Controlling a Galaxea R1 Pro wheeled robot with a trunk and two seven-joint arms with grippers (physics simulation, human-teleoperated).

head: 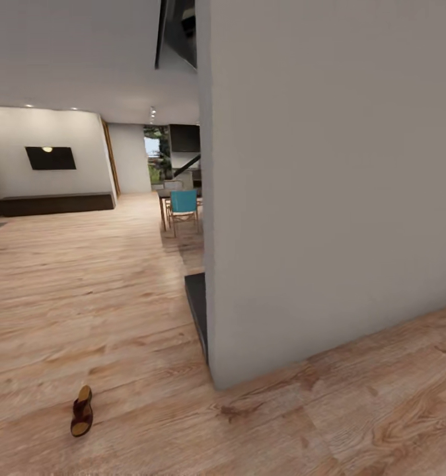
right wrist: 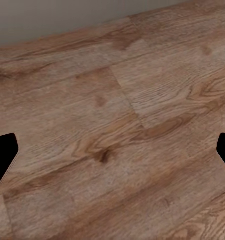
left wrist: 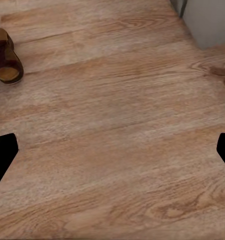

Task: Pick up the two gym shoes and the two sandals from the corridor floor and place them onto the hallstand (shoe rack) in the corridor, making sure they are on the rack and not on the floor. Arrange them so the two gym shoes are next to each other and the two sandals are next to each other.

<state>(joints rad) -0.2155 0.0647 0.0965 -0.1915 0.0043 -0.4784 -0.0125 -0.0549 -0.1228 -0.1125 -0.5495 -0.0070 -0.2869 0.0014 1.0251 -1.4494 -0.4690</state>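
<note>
Nearest: corridor floor, light brown wood-grain planks, running under both arms and on into the open room.

Left gripper: two dark fingertips at opposite edges of the left wrist view, spread wide, nothing between them, bare planks below. Right gripper: the same stance in the right wrist view, jaws wide apart and empty, above planks near the foot of a wall.

Item, one sandal: dark brown slip-on with a wide strap and tan footbed, lying sole-down on the floor, low and to the left in the head view, well apart from the wall corner. It also shows at the edge of the left wrist view.

Handling, judged: light; the sole probably stiff enough to keep its shape, the strap softer and likely to give. Best hold looks to be across the sole's sides at mid-length, or over the strap's arch. Low profile means the fingers must come close to the floor.

Further: grey wall with a dark panel at its base. Far: blue chair, a wall screen, a low dark bench.
</note>
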